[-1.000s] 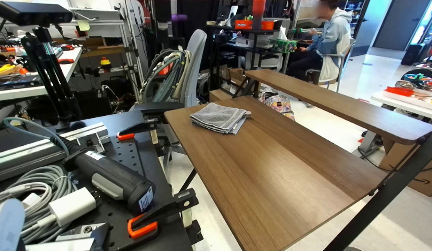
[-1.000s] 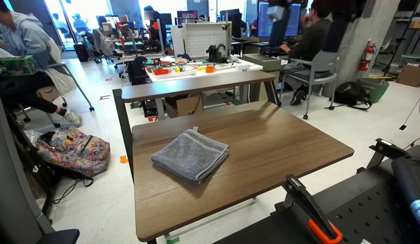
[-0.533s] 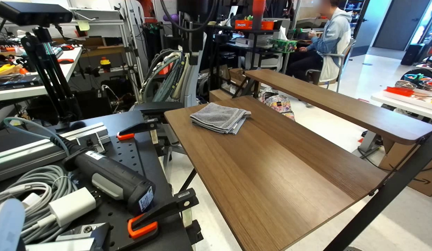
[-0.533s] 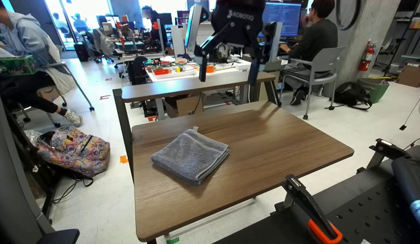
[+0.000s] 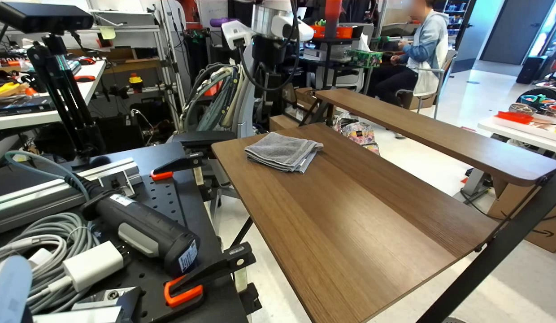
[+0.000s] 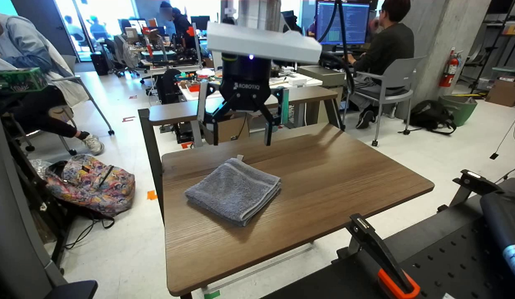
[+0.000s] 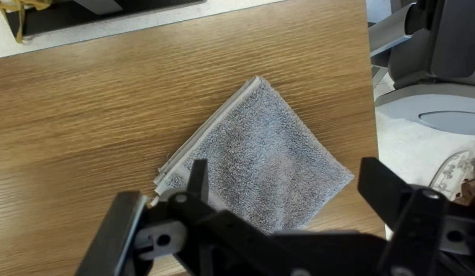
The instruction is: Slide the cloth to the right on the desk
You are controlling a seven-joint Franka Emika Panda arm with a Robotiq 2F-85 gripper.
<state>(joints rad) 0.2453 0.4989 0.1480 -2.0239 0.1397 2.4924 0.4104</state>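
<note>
In an exterior view, ROBOTIQ can be read in pale letters on the gripper (image 6: 241, 142), which is held above the brown wood-grain tabletop (image 6: 328, 182), apart from the cloth (image 6: 230, 191); the fingers (image 7: 379, 188) are spread wide, and part of the cloth is hidden by the gripper in the wrist view; the cloth, grey and folded, is laid on the tabletop near the end beside a grey chair (image 5: 245, 107); a small white tab (image 6: 240, 158) is seen at the cloth's edge (any print on it is too small to be read); a curved arrow (image 5: 542, 233) is printed on a cardboard box (image 5: 551, 224); white labels (image 5: 188, 256) are carried by a black handheld tool (image 5: 148, 224), their lines illegible; rows of text are displayed on a monitor (image 6: 355, 20), likewise unreadable.
</note>
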